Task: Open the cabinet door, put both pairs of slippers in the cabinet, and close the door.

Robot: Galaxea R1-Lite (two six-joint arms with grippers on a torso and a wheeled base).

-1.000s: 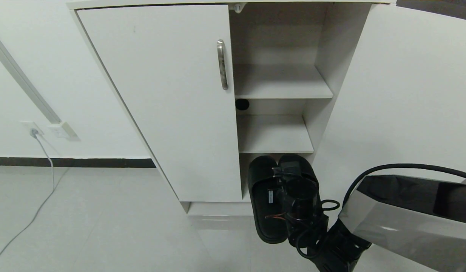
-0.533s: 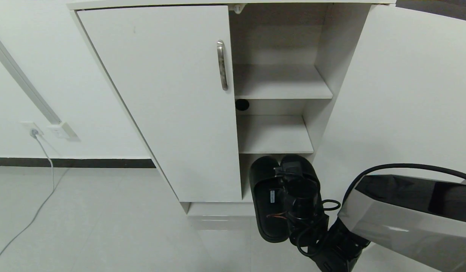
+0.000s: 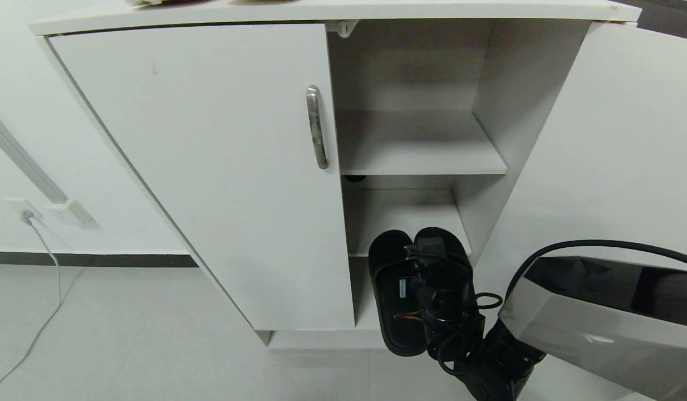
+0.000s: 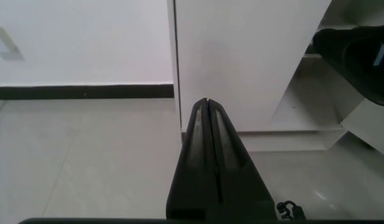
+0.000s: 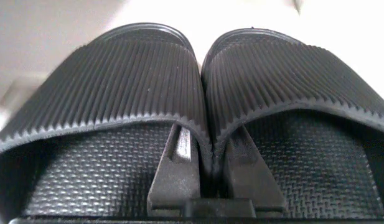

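A pair of black slippers [image 3: 396, 289] hangs side by side, toes toward the open right half of the white cabinet [image 3: 416, 147], in front of the lowest shelf edge. My right gripper [image 3: 435, 267] is shut on the slippers' two adjoining straps [image 5: 142, 81]; one finger [image 5: 176, 168] sits inside each slipper, with the gripper's midpoint [image 5: 207, 171] between them. The right door [image 3: 611, 150] stands swung open. The left door [image 3: 210, 167], with a metal handle [image 3: 317, 127], is closed. My left gripper [image 4: 207, 106] is shut on nothing, low over the floor before the cabinet's left door.
Two bare shelves [image 3: 405, 217] sit inside the open half. A wall socket [image 3: 26, 214] with a grey cable [image 3: 43, 312] is at the left. Pale floor tiles [image 3: 126, 345] lie in front of the cabinet.
The whole head view has shifted, so the camera moved: the cabinet sits lower and its top shows. The held slippers' toes now overlap the lowest shelf edge instead of lying below it.
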